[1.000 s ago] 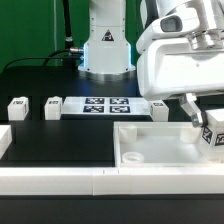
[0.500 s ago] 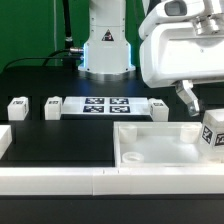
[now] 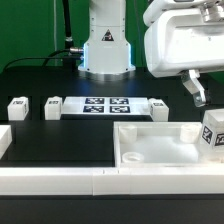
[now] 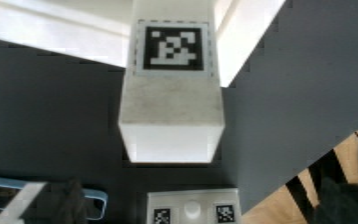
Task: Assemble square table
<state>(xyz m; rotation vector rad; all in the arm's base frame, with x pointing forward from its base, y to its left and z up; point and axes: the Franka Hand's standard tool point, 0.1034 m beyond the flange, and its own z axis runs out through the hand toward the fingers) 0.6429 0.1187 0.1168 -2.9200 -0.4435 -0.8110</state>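
The square table slab (image 3: 150, 146) lies recessed side up at the front of the exterior view's right. One white tagged leg (image 3: 213, 131) stands upright in its right corner; the wrist view shows it close up (image 4: 171, 95), standing free. My gripper (image 3: 203, 90) hangs above that leg, open and empty, with one finger (image 3: 196, 90) showing. Three more legs lie on the black table: two at the left (image 3: 17, 108) (image 3: 53, 108) and one right of the marker board (image 3: 160, 108).
The marker board (image 3: 106, 106) lies at mid table in front of the arm's base (image 3: 105, 50). Long white border rails (image 3: 60, 180) run along the front edge. A small tagged white block (image 4: 190, 208) shows in the wrist view beyond the leg.
My gripper has let go of the leg in the slab's right corner and risen up and to the exterior view's right. The leg stays upright in place.
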